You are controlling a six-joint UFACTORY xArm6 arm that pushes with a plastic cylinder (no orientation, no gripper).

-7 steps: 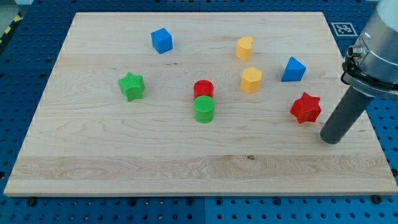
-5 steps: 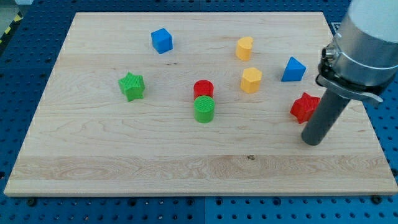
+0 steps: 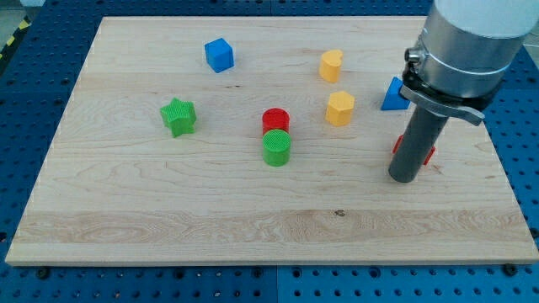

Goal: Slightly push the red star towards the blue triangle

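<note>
Single camera view, looking down on a wooden board [image 3: 168, 210] over a blue pegboard table [image 3: 34, 101].

My tip [image 3: 403, 178] down on the board near the view's right edge, just below the red star [image 3: 429, 152]. Rod standing in front of the star — only slivers of red visible at either side of the shaft, so contact cannot be confirmed; touching or a hair apart. No jaws on this rig, so nothing to open or close and nothing held; just a plain rod end for shoving.

Blue triangle [image 3: 392, 94] directly up the view from my tip, beyond the star and partly hidden by the arm's collar. Placement makes sense: tip on the star's far side from the triangle, so a short push toward the view's top would carry the star that way. Only a slight nudge called for; judged from here, the push about to start or barely started.

Left of my tip, well apart: yellow block [image 3: 340, 108] and another yellow block [image 3: 331, 65] farther up; red cylinder [image 3: 275, 120] touching green cylinder [image 3: 276, 147]; green star [image 3: 178, 116]; blue cube [image 3: 219, 55] far up-left. None of these in the line of the push.
</note>
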